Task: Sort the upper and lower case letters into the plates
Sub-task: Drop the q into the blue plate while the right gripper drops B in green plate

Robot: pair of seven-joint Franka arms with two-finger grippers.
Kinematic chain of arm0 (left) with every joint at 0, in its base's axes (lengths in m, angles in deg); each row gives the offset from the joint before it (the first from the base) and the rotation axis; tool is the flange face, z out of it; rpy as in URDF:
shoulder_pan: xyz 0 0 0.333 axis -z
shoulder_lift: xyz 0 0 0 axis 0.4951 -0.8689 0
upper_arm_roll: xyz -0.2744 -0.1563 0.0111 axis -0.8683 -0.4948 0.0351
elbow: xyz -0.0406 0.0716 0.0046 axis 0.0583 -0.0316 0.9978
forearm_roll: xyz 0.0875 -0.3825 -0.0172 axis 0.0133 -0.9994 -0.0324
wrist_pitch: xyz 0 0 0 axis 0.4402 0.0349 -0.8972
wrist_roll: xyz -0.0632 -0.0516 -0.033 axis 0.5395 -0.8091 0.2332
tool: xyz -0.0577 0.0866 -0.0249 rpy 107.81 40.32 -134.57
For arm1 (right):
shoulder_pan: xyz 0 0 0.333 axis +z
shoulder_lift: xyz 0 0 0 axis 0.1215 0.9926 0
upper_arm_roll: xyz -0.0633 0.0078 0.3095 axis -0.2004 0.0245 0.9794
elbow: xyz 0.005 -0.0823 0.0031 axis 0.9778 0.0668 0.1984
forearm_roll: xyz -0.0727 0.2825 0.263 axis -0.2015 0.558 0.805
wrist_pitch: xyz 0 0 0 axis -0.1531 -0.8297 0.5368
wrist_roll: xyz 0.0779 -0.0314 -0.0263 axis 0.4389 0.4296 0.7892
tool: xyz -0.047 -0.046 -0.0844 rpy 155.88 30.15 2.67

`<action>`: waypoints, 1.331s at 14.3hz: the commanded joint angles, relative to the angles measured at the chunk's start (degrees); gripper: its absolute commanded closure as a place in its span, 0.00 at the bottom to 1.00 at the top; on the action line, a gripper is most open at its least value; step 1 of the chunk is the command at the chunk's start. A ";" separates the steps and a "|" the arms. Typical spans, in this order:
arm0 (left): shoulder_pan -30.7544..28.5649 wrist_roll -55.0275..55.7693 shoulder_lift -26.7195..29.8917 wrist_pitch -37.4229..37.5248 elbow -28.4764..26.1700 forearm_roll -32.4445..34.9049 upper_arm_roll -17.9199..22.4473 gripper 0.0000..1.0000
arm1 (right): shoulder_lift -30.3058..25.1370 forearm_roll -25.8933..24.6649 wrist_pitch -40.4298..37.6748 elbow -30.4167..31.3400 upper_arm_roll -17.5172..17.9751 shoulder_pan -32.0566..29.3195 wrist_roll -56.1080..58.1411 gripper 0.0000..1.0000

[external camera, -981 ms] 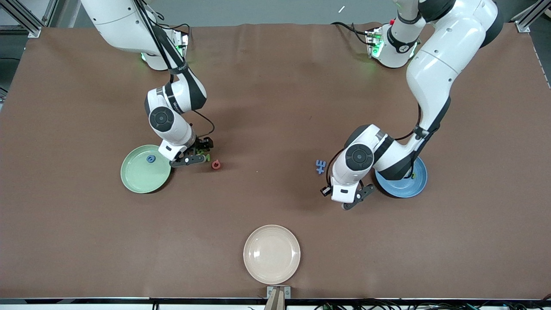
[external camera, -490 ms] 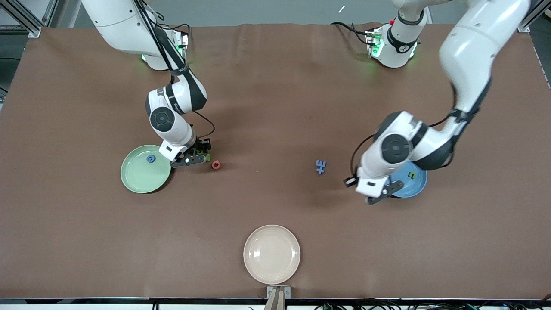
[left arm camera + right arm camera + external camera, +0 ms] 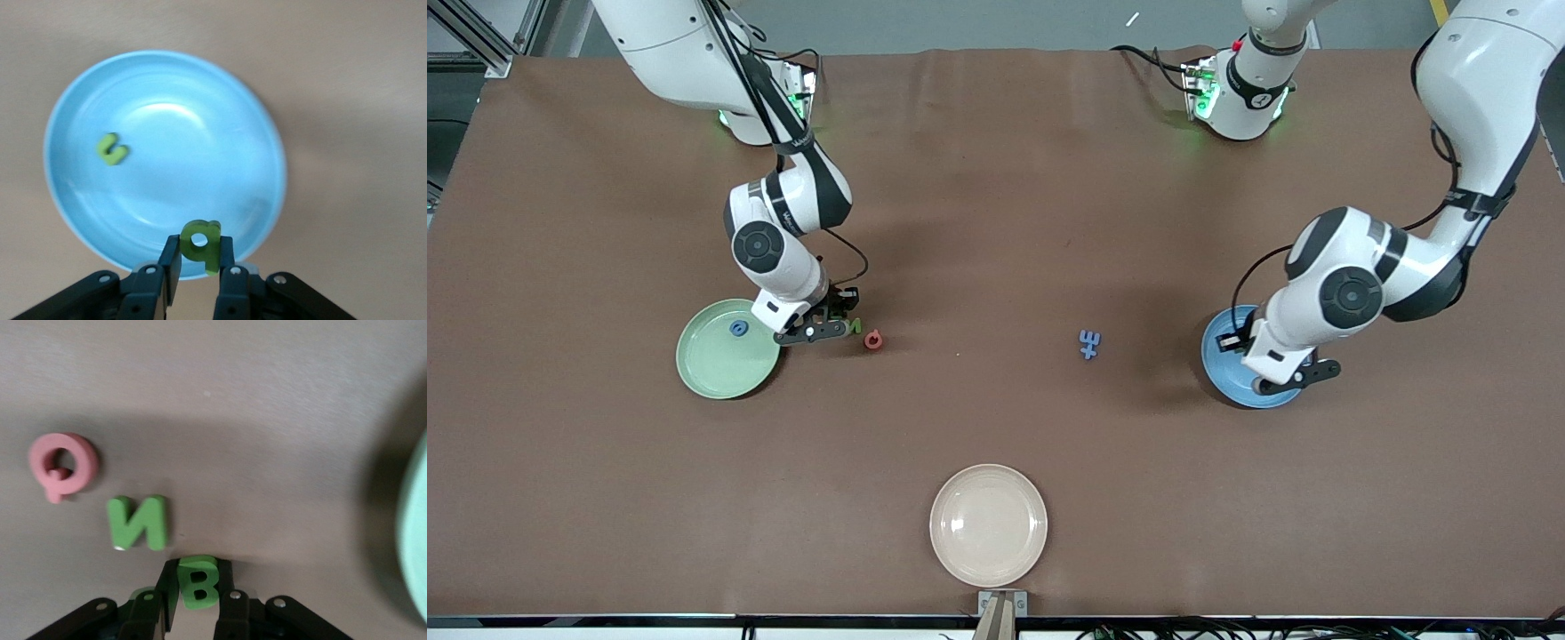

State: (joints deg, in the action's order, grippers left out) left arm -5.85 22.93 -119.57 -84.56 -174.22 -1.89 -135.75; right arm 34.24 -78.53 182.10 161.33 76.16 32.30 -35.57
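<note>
- The right hand (image 3: 197, 590) is down at the surface (image 3: 996, 222), just beside the pale green plate (image 3: 725, 356) at about that plate's 2 o'clock in the front view. Its fingers are clamped on a green B (image 3: 198, 583).
- A green N (image 3: 138, 522) lies touching-close beside the B, and a red Q (image 3: 61, 465) sits a little farther toward the left arm's end. To my eye the lift should go straight up, so the N isn't dragged along.
- One blue letter (image 3: 739, 328) lies in the green plate, about midway between centre and rim at roughly 1 o'clock. The B only has a short hop to join it; I'd carry it well past the rim before letting go.
- The left hand (image 3: 199, 267) hangs over the blue plate (image 3: 120, 87), gripping a green lowercase q (image 3: 200, 241). It sits above the plate's edge rather than its middle.
- A small green letter (image 3: 112, 149) rests inside that plate. I'd move the q further inward and drop it low, since foam this light may bounce off the rim.
- Two blue letters (image 3: 1089, 343) wait on the bare surface between the arms, touching one another.
- The cream plate (image 3: 987, 524), nearest the front camera, holds nothing and shouldn't receive anything.
</note>
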 commanded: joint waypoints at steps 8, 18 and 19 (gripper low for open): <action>-8.60 -5.48 -0.15 -7.85 -8.88 8.89 -0.77 0.93 | -3.35 -0.36 -19.88 -11.66 0.10 -17.21 17.38 0.98; -9.04 -5.30 -1.82 -9.00 -10.29 9.95 0.46 0.92 | 5.00 -0.88 -6.42 -10.52 0.10 -25.41 30.16 0.98; -9.13 -5.30 -1.91 -8.91 -10.29 9.95 0.55 0.91 | 5.01 -0.88 -6.50 -10.43 0.10 -25.41 30.16 0.98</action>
State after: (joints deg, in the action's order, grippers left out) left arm -14.09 17.91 -121.33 -92.56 -183.89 6.84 -134.94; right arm 39.37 -78.86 174.90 150.19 75.59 7.58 -5.78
